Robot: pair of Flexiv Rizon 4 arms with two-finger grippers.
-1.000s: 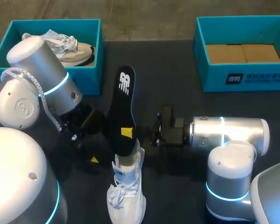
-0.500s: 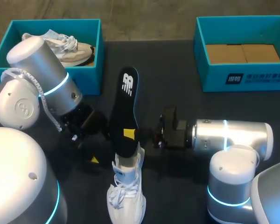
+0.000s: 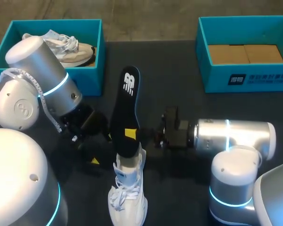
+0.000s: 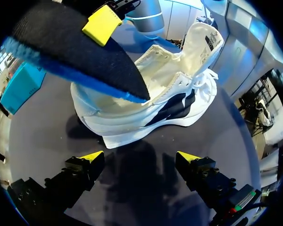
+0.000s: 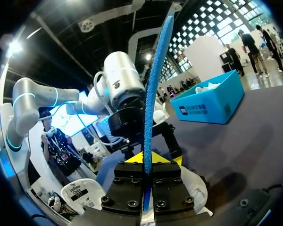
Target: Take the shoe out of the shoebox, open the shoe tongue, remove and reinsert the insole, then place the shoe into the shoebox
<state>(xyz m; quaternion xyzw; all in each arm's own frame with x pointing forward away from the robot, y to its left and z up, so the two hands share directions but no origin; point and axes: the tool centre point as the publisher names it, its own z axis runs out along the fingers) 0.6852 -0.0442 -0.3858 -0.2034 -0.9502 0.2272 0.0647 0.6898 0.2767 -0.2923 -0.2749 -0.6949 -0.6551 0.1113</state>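
Observation:
A white shoe [image 3: 127,195] lies on the dark table near its front edge, tongue pulled up; its open mouth [image 4: 162,70] faces my left gripper. A black insole with a blue rim [image 3: 125,110] stands out of the shoe, slanting away from it. My right gripper [image 3: 129,134] is shut on the insole's lower part; the right wrist view has the insole [image 5: 155,84] edge-on between the closed fingers [image 5: 134,159]. My left gripper [image 4: 137,160] is open just left of the shoe, with nothing between its fingers. Two yellow left fingertips show in the head view.
A teal shoebox [image 3: 92,77] at the back left holds another pale shoe [image 3: 66,47]. A second teal shoebox [image 3: 240,80] at the back right has a brown cardboard lining. Both arm bodies crowd the table's front corners.
The right arm has shifted slightly to the right, tipping the insole's far end a little that way. The left arm and the shoe have kept still.

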